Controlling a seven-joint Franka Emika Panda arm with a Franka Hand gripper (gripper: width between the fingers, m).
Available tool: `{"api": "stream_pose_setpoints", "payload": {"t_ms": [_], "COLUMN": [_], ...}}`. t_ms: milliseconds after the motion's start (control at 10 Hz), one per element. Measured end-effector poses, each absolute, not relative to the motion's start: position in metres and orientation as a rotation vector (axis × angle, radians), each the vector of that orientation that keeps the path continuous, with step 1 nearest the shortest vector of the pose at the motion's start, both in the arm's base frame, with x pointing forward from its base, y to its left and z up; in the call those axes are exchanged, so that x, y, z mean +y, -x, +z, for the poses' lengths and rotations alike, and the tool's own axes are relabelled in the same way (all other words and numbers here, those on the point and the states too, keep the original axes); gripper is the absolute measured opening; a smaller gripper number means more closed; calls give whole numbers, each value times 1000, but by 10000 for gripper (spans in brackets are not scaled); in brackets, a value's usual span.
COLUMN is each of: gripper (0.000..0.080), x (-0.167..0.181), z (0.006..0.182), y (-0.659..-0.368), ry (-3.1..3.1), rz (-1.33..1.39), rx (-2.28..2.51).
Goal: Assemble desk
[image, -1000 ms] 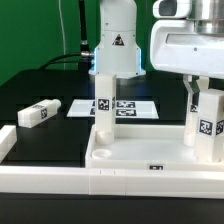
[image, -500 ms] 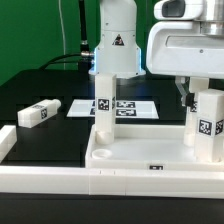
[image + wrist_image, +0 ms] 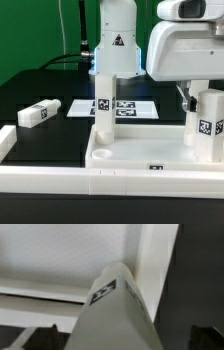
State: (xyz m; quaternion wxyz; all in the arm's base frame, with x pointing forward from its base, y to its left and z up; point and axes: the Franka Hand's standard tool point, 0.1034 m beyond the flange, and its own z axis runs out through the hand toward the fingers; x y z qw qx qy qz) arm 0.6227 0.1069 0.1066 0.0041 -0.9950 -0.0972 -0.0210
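The white tray-like desk tabletop lies at the front. One tagged leg stands upright at its back left corner. A second leg stands at its right side and also shows in the wrist view. My gripper straddles the top of this right leg, also in the wrist view. Its dark fingers stand off the leg's sides with a gap, so it is open. A third leg lies loose on the black table at the exterior view's left. The fourth leg stands at the tabletop's back right, partly hidden behind my gripper and the right leg.
The marker board lies on the table behind the tabletop. Long white rails run along the front and left. The arm's base stands at the back.
The hand has shifted slightly above the right leg, and its visible finger stands a little farther from the leg. The legs and tabletop have not moved.
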Motion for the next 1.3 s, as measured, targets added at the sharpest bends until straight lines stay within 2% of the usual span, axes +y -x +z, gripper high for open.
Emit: {"api": "stream_pose_setpoints", "payload": {"t_ms": [400, 500, 600, 700, 800, 900, 1000, 1300], "gripper": [649, 532, 532, 370, 370, 289, 289, 289], "x": [103, 103, 103, 103, 103, 103, 103, 100], "z": [106, 106, 105, 105, 105, 105, 105, 107], "y": [-622, -622, -622, -622, -622, -622, -622, -624], "ry": [3069, 3068, 3069, 3071, 3076, 3076, 3078, 3117], "rz": [-64, -63, -62, -62, -62, -62, -62, -52], "rx": [-661, -663, -662, -645, -619, -618, -611, -99]}}
